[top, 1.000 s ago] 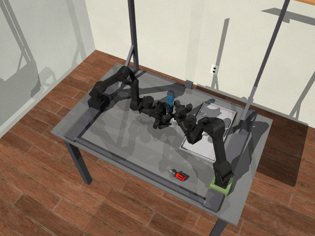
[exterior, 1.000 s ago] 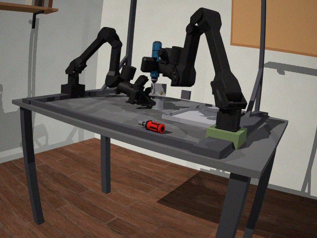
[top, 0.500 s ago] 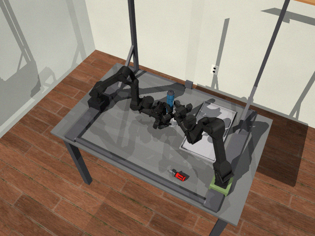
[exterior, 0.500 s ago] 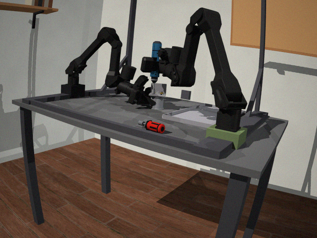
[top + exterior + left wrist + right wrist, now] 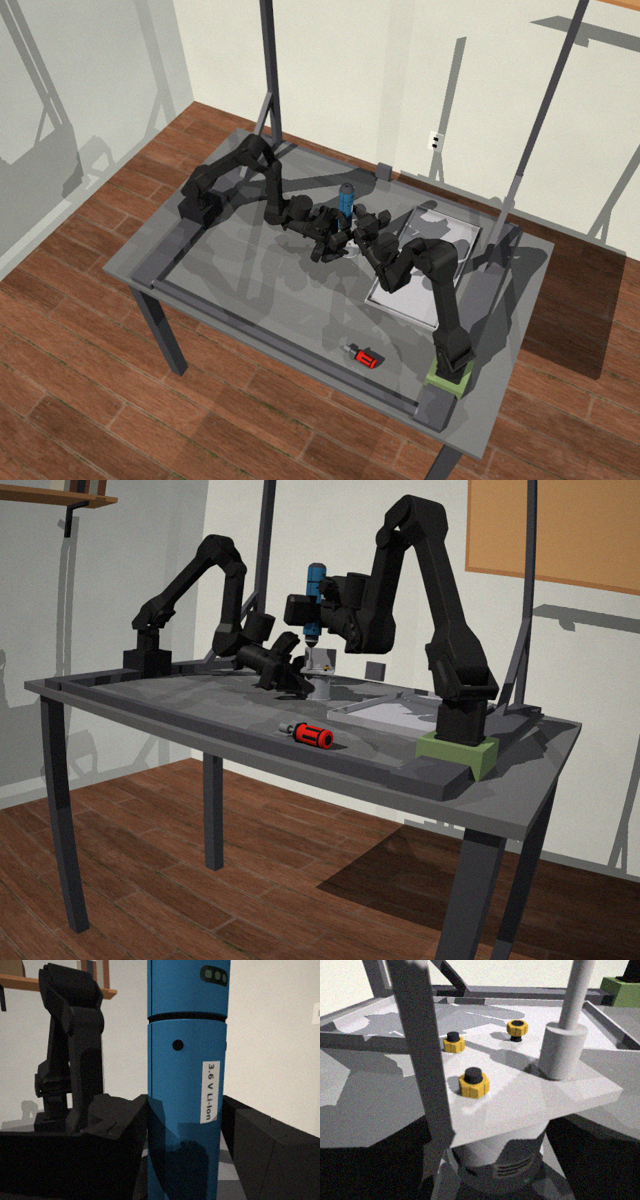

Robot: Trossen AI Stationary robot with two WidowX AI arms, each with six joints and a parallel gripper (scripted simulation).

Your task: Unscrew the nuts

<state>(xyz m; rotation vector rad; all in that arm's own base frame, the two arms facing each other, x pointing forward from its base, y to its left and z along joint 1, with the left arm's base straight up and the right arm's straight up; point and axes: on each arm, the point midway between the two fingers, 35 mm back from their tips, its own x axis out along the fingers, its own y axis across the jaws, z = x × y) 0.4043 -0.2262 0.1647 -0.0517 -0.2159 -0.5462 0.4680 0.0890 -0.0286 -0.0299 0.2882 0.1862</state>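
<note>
The electric nut driver (image 5: 345,198) (image 5: 316,578) (image 5: 186,1074) (image 5: 562,1051), blue with a pale shaft and socket, stood upright, its socket over one corner of the L-shaped bracket (image 5: 324,658) (image 5: 513,1105). The pale joint module (image 5: 351,254) (image 5: 319,689) (image 5: 503,1147) stood beneath the bracket. Two yellow nuts (image 5: 474,1085) sat low on dark studs; a third nut (image 5: 517,1028) sat raised (the fourth was hidden).

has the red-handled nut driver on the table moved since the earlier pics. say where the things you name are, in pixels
No. The red-handled nut driver (image 5: 365,359) (image 5: 312,735) lies at the same spot beside the green block (image 5: 443,383) (image 5: 439,750).
</note>
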